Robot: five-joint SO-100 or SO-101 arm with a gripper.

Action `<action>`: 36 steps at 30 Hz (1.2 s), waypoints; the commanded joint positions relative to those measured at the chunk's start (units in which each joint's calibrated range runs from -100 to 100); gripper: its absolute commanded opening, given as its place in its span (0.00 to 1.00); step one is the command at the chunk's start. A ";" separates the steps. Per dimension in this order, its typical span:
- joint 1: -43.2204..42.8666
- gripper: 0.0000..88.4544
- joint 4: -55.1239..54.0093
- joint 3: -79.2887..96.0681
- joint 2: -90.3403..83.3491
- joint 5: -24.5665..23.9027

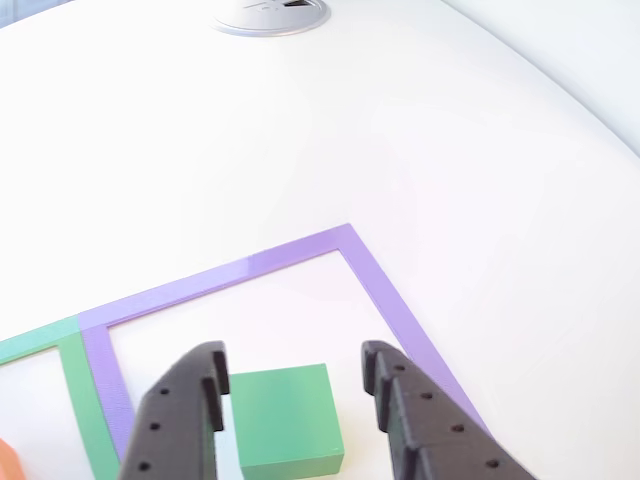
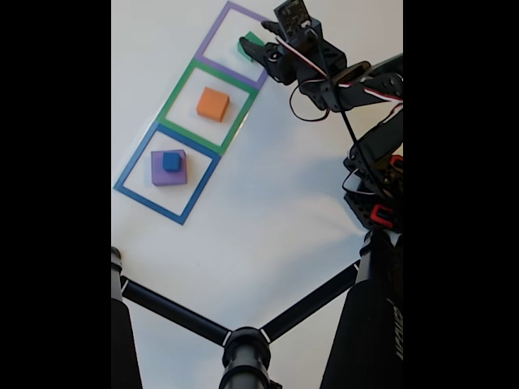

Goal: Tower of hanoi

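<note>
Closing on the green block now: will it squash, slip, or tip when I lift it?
The green block looks rigid, with crisp edges, so it probably won't squash. Its flat sides sit between the open end effector fingers, which suits a parallel pinch, though the smooth matte faces might slip slightly. It's wider than tall and lies flat inside the purple outline, so tipping seems unlikely.

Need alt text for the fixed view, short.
The arm's open gripper reaches over the green block in the purple outline. An orange block sits in the green outline; a blue cube sits atop a purple block in the blue outline.
</note>
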 commanded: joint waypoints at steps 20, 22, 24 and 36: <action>-20.95 0.00 92.62 -30.62 -53.36 0.00; -23.73 0.00 96.11 -33.44 -53.68 0.00; -26.52 0.00 98.62 -35.81 -54.00 0.00; -39.84 0.00 102.10 -39.08 -55.54 0.00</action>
